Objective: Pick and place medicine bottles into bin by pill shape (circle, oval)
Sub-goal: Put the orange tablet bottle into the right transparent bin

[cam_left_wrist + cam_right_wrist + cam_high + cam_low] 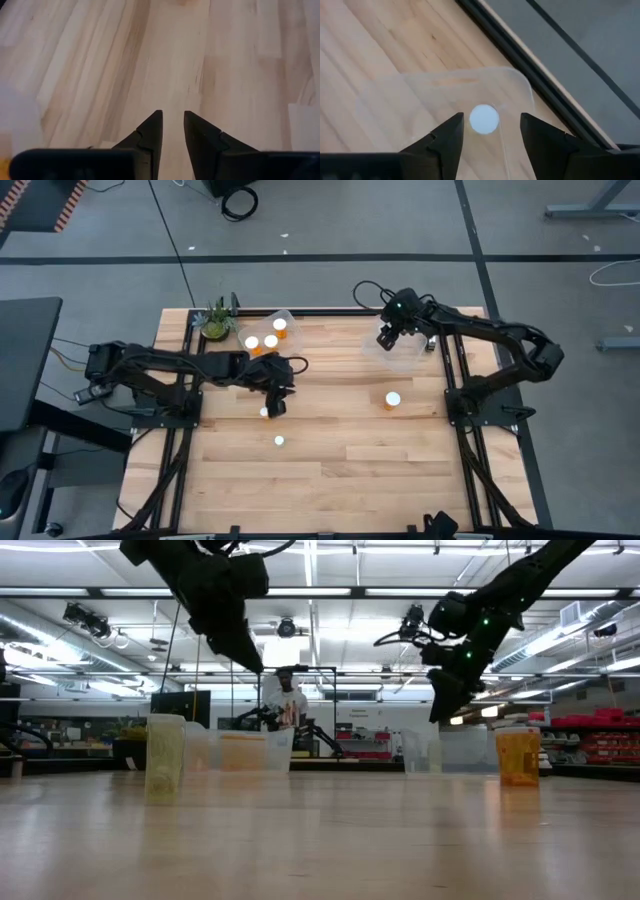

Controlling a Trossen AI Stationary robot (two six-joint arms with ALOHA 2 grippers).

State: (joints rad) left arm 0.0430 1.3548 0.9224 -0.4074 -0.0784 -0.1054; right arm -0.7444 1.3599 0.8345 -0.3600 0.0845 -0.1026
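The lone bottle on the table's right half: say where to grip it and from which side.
Grip the bottle across its orange body under the cap, coming straight down. It stands upright with nothing close around, so fingers should straddle it. The right gripper, open over the clear bin, is nearest.

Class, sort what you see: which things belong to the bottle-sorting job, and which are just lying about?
Job: medicine bottles; left bin; right bin; left gripper; right gripper.
Lying about: potted plant; person; floor cable.
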